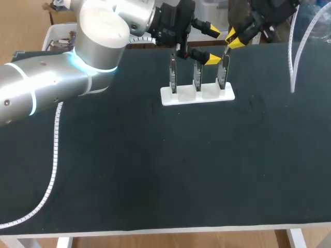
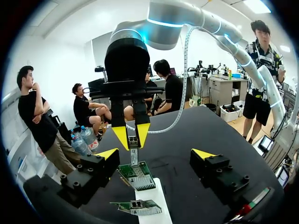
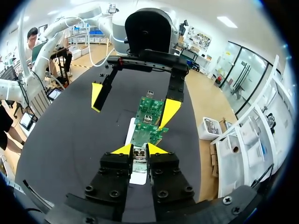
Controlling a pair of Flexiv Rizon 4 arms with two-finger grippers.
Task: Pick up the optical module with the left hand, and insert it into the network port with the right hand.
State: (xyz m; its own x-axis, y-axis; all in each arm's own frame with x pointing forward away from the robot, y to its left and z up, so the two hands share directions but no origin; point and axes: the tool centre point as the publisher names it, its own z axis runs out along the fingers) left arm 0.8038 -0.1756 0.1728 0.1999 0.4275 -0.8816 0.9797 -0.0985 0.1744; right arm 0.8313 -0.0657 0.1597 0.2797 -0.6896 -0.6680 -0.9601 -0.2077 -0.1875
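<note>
Right fingers [image 3: 122, 149] clamp the optical module [image 3: 139, 154], long axis upright. In the head view we place the network port [image 2: 134, 159] at its 6 o'clock. Left fingers [image 1: 212, 59] apart, empty.

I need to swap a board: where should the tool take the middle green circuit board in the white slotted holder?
Probably its free top edge, from straight above, pinching both flat faces: the middle green circuit board stands upright, foot sunk in the white slotted holder.
</note>
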